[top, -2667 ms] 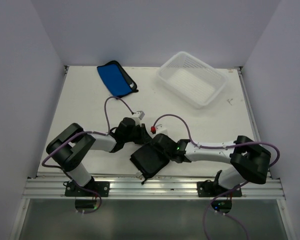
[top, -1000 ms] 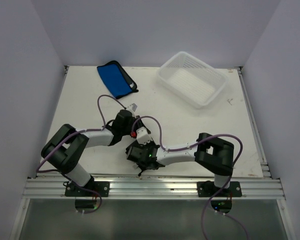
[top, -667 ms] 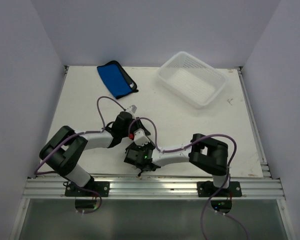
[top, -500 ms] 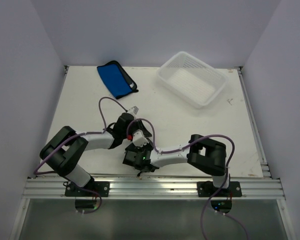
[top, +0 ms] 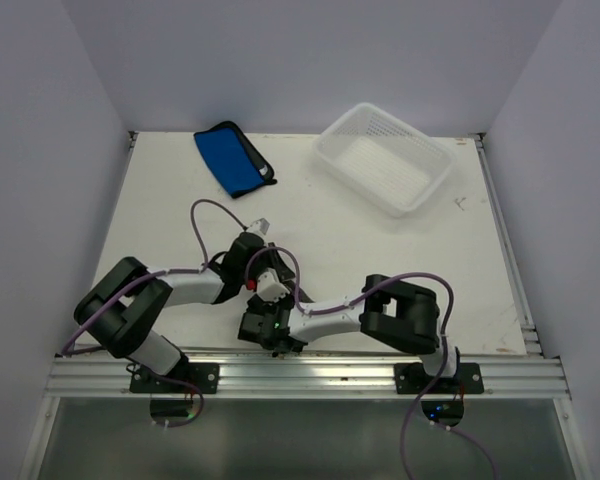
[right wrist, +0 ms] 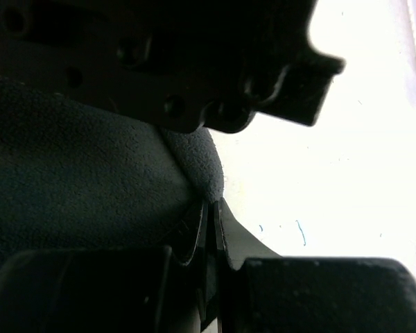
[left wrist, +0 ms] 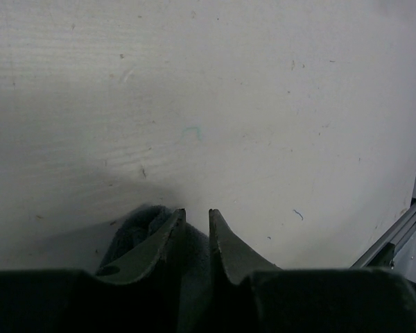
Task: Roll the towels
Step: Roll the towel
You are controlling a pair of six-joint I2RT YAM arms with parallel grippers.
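The bright blue towel (top: 232, 158) lies flat at the back left of the table, far from both arms. The dark towel (top: 250, 330) is bunched small near the front edge, mostly hidden under the two grippers. My left gripper (top: 260, 298) (left wrist: 196, 215) has its jaws nearly together, with dark cloth (left wrist: 135, 223) between and beside them. My right gripper (top: 264, 326) (right wrist: 209, 206) is shut on the edge of the dark towel (right wrist: 76, 173), which fills the left of its view. The left gripper's dark body (right wrist: 159, 55) sits just above it.
A white perforated basket (top: 428, 185) stands at the back right. The aluminium rail (top: 310, 375) runs along the table's front edge, just in front of the grippers. The right arm's elbow (top: 400, 312) is folded low at the front.
The dark towel was a flat square; now it is bunched into a small bundle. The right gripper moved left and toward the front edge. The left gripper moved slightly left.
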